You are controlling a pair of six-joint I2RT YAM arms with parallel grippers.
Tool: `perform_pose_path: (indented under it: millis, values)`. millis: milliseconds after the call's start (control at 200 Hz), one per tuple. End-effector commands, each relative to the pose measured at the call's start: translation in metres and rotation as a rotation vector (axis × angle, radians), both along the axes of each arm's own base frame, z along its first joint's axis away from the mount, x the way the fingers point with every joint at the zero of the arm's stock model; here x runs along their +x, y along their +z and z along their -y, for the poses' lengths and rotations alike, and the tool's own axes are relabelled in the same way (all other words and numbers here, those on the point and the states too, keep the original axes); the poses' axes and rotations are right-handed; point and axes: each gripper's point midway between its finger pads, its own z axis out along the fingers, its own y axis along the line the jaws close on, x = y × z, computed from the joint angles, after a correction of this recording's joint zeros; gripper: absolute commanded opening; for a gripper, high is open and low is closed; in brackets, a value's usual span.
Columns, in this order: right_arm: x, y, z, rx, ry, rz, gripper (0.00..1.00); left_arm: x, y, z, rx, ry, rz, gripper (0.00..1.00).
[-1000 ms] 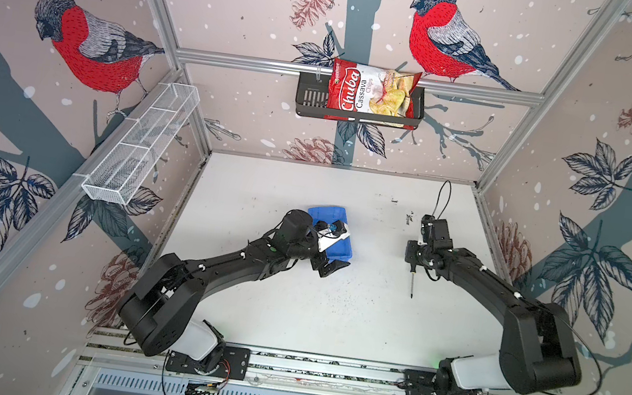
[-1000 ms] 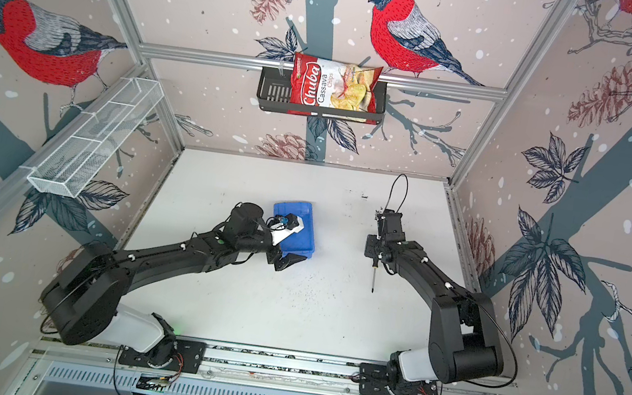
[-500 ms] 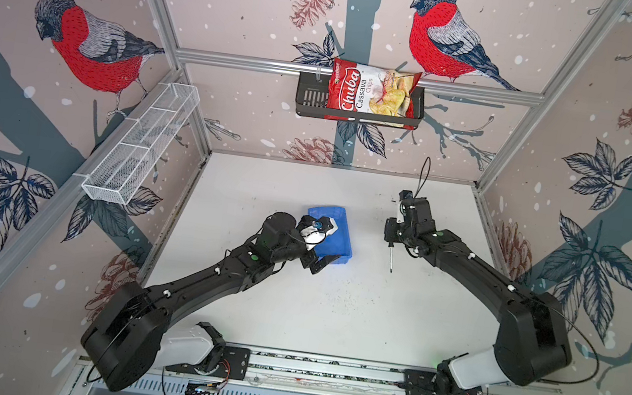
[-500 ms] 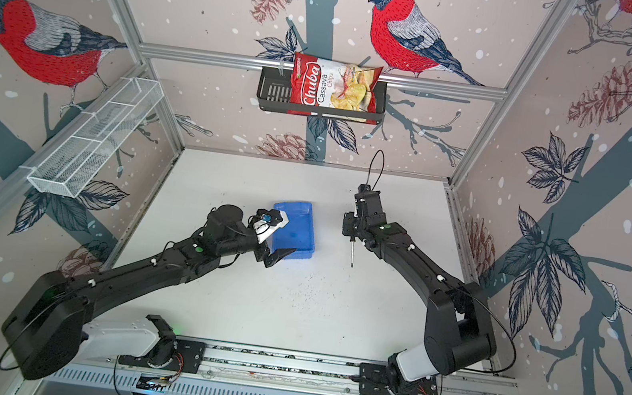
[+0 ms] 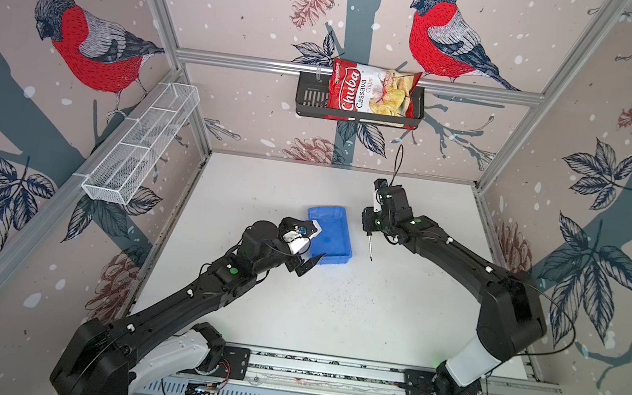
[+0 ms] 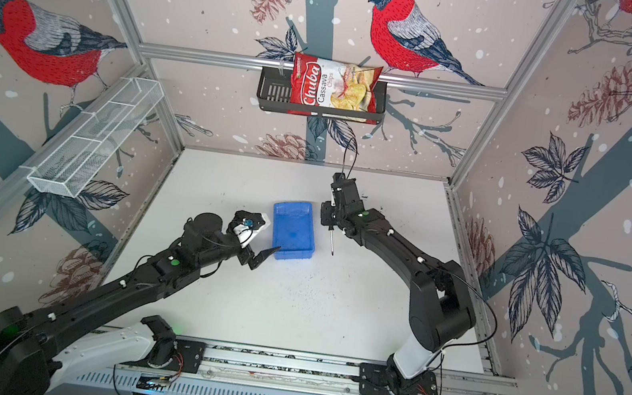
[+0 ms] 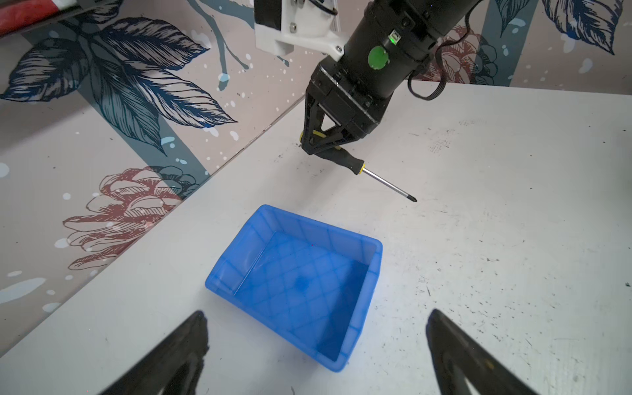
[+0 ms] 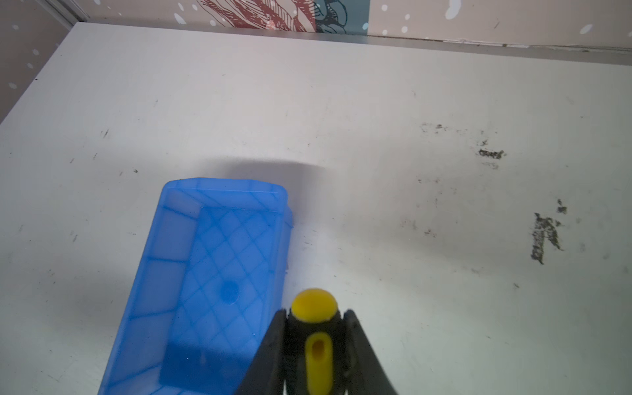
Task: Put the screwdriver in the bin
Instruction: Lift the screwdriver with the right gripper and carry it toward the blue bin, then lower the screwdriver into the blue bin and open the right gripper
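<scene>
Now right jaws pinch the screwdriver (image 7: pixel 345 159) handle beside the bin (image 7: pixel 321 225); left jaws spread.

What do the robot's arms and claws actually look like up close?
The left arm and right arm are matte black jointed tubes with white base segments, green round stickers and thin black cables. The left gripper and right gripper have black, triangular, tapering fingers.
</scene>
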Motion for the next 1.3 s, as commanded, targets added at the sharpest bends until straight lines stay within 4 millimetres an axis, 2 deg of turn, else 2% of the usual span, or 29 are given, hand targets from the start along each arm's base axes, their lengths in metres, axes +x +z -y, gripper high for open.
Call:
perform_pose_path:
  millis: [0,265,530,861,1016,1296]
  values:
    - [0.004,0.011,-0.022,0.029,0.038,0.033,0.18,0.001,0.000,-0.008,0.004,0.038,0.010,0.98]
    - [0.006,0.013,-0.065,0.021,0.124,0.060,0.17,0.005,-0.004,-0.030,-0.033,0.138,-0.067,0.98]
    - [0.010,0.003,-0.102,-0.013,0.226,0.077,0.16,-0.003,-0.001,-0.041,-0.013,0.151,-0.009,0.98]
    - [0.014,-0.025,-0.114,-0.081,0.317,0.110,0.16,-0.004,-0.006,-0.043,0.013,0.150,0.016,0.98]
    - [0.011,-0.051,-0.118,-0.116,0.356,0.056,0.16,-0.003,-0.011,-0.042,0.022,0.147,0.014,0.98]
    - [0.007,-0.082,-0.122,-0.138,0.373,0.010,0.16,-0.002,-0.013,-0.041,0.028,0.145,0.007,0.98]
